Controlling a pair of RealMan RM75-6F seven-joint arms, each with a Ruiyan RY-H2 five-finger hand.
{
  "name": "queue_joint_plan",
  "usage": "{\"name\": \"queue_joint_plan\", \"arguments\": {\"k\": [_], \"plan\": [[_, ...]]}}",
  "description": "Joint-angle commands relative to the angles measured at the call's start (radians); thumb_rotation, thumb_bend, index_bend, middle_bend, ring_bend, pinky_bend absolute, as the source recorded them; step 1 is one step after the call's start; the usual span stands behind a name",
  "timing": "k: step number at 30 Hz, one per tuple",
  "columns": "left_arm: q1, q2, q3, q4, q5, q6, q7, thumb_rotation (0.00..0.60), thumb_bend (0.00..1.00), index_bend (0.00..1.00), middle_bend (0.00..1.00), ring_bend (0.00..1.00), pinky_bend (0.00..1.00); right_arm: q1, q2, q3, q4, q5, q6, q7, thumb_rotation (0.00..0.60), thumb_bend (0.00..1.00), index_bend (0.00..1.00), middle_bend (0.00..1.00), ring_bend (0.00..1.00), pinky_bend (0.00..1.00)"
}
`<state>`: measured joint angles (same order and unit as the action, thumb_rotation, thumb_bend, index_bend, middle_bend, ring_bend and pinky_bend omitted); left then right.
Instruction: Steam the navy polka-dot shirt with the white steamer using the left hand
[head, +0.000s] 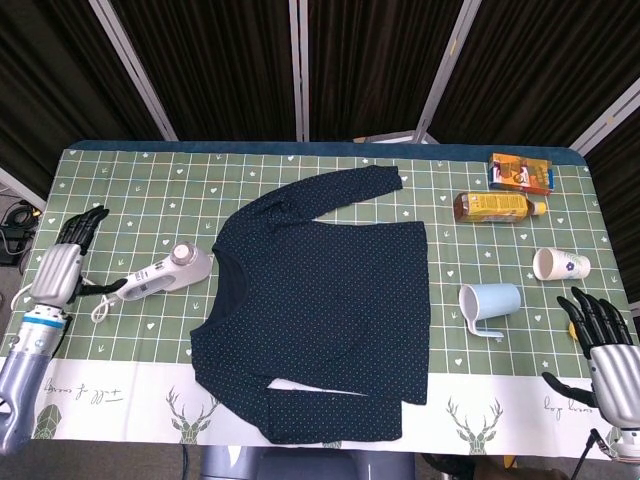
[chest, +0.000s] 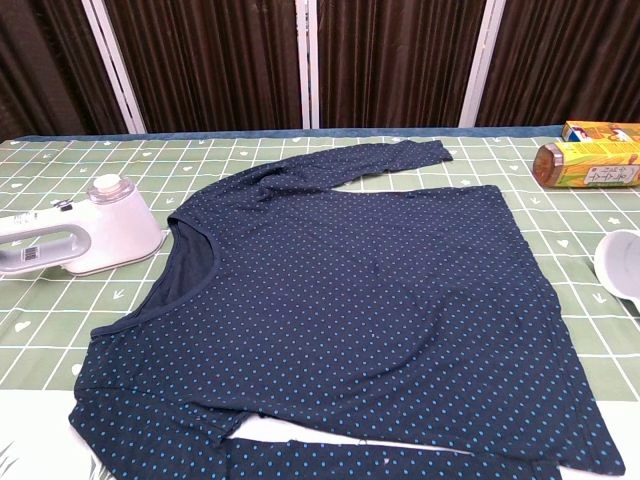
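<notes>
Your table (head: 300, 165), under its green checked cloth, is filling both views, and the navy polka-dot shirt (head: 325, 300) is lying flat across its middle with the neckline facing left and one sleeve reaching toward the far side. Only the head view is taking in the whole shirt; the chest view (chest: 360, 300) is cutting off its near hem.

The white steamer (head: 165, 274) is resting upright on the cloth, just beside the shirt's collar, and nothing is gripping it. The chest view (chest: 80, 238) is giving you its handle and round cap up close.

Your hands are showing in the head view alone. Your left hand (head: 65, 265) is sitting near the left edge, apart from the steamer, fingers extended and holding nothing. Your right hand (head: 605, 345) is waiting at the near right corner, fingers spread, likewise empty.

On the right, a light blue mug (head: 490, 302) is lying tipped over, a paper cup (head: 560, 264) is lying beside it, and a bottle (head: 498, 206) and an orange box (head: 520, 171) are sitting farther back.
</notes>
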<state>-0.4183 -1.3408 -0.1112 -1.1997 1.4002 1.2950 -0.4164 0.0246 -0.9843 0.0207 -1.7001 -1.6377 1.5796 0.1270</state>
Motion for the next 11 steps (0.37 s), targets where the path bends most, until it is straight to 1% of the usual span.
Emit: {"name": "queue_joint_plan", "arguments": {"k": [1,4,7,9,11], "plan": [[0.112,0.099,0.002,-0.177,0.002,0.151,0.186,0.600,0.00,0.00,0.00,0.00,0.00,-0.001,0.000,0.002,0.003,0.001,0.004,0.003,0.600,0.00,0.00,0.00,0.00,0.00],[0.175,0.157,0.025,-0.308,-0.005,0.218,0.296,0.600,0.00,0.00,0.00,0.00,0.00,-0.002,-0.001,0.003,0.008,0.003,0.005,0.010,0.600,0.00,0.00,0.00,0.00,0.00],[0.230,0.207,0.050,-0.427,-0.022,0.261,0.398,0.600,0.00,0.00,0.00,0.00,0.00,-0.001,-0.002,0.005,0.014,0.008,0.004,0.014,0.600,0.00,0.00,0.00,0.00,0.00],[0.257,0.219,0.057,-0.470,-0.038,0.290,0.464,0.600,0.00,0.00,0.00,0.00,0.00,-0.003,-0.002,0.005,0.015,0.009,0.006,0.011,0.600,0.00,0.00,0.00,0.00,0.00],[0.281,0.223,0.069,-0.510,-0.029,0.326,0.542,0.600,0.00,0.00,0.00,0.00,0.00,-0.006,-0.003,0.005,0.015,0.004,0.014,0.004,0.600,0.00,0.00,0.00,0.00,0.00]]}}
